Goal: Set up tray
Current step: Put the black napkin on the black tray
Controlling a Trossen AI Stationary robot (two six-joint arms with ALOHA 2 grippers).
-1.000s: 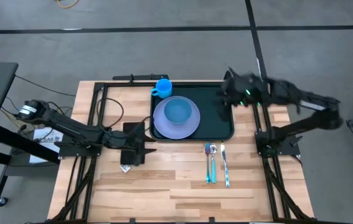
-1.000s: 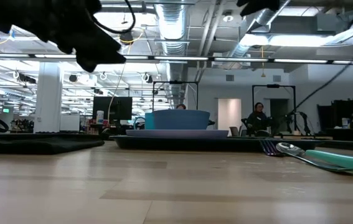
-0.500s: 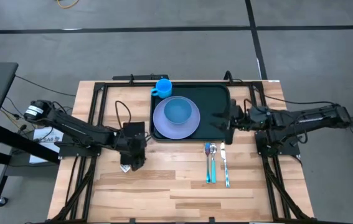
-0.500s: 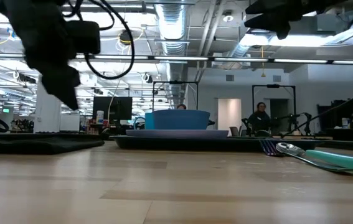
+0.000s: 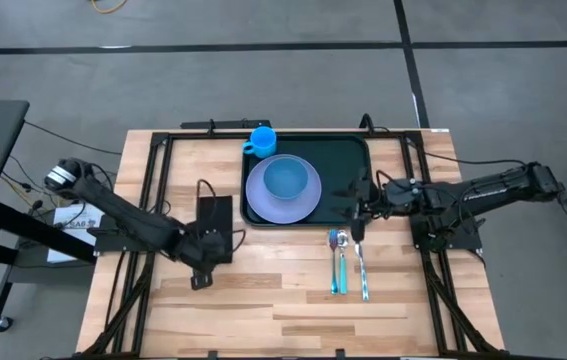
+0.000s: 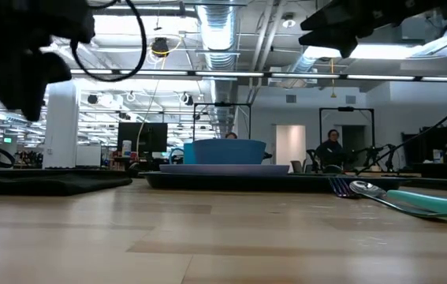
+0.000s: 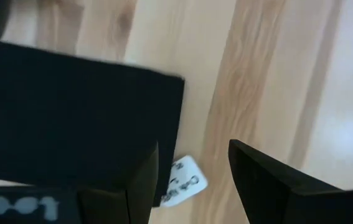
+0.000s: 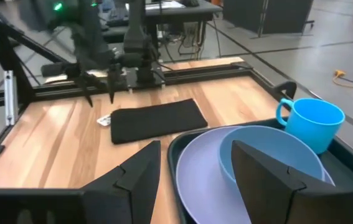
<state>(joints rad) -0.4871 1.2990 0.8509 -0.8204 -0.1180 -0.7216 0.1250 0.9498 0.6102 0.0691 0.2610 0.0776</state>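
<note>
Wooden table (image 5: pixel 263 290) is occupied at its far middle by the tray (image 5: pixel 353 160). Spread fingers are shown by the right gripper (image 5: pixel 360 215) at the tray's near right corner and by the left gripper (image 5: pixel 198 280), well left.

A light wooden table (image 5: pixel 263 300) is set on a grey floor (image 5: pixel 263 80) crossed by dark lines, while behind the table a large hall is seen, lit by ceiling lights (image 6: pixel 325 51), with exposed ducts (image 6: pixel 215 31) overhead and a white doorway (image 6: pixel 290 138).

Overhead; table-level; two wrist views
</note>
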